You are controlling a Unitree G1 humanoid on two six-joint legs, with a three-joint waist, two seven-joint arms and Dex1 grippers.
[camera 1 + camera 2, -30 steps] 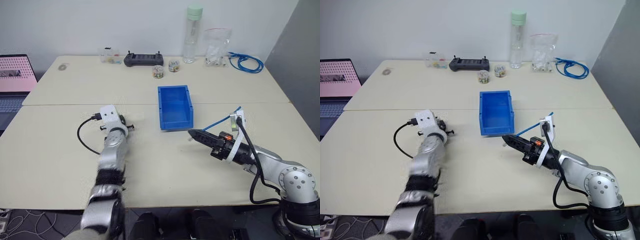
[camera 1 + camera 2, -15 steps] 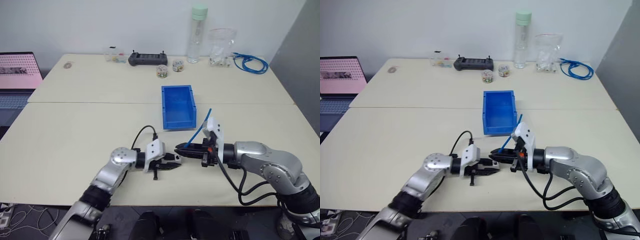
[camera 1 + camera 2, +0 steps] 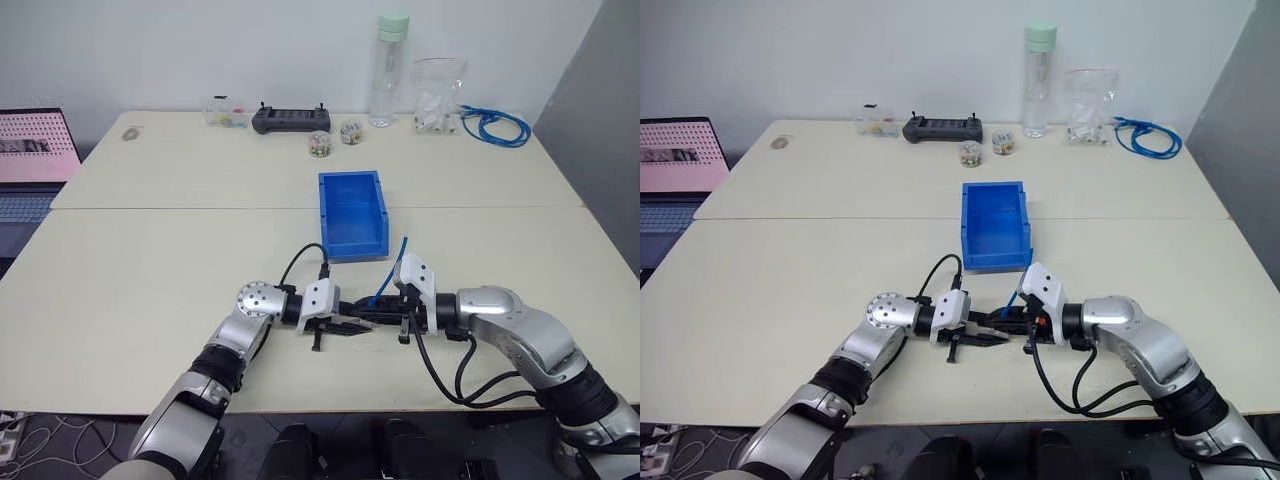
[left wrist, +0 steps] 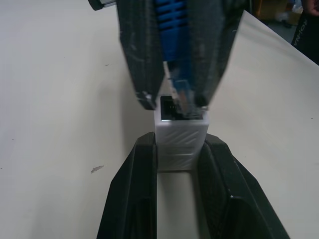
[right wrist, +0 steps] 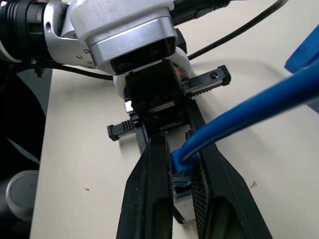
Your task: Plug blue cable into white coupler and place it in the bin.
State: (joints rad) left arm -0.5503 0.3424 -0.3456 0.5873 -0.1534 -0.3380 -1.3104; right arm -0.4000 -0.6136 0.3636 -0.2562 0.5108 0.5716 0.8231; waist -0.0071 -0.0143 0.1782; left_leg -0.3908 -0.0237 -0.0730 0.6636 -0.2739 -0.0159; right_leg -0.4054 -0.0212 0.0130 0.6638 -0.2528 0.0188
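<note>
Your left gripper was clamped on the white coupler, one black finger against each side of the small block, with the dark socket opening facing away from the wrist toward the other arm. Your right gripper was closed on the blue cable just behind its clear plug; the ribbed blue boot sat pinched between its fingers. The two grippers met tip to tip, low over the beige table, the left gripper pointing toward the right gripper.

In the left wrist view, the plug tip stood right at the mouth of the coupler's socket, overlapping its rim; whether it was seated inside could not be told. From the right gripper the cable rose in a short arc up and away, toward the far side of the table.

The blue bin lay beyond both grippers, near them but apart, with its open top showing a bare blue floor. Farther past it, along the table's far edge, stood a black handheld controller, a clear bottle with a pale green cap, and a coiled bundle of blue cable. A laptop with a pink screen sat far off beyond the left arm.
</note>
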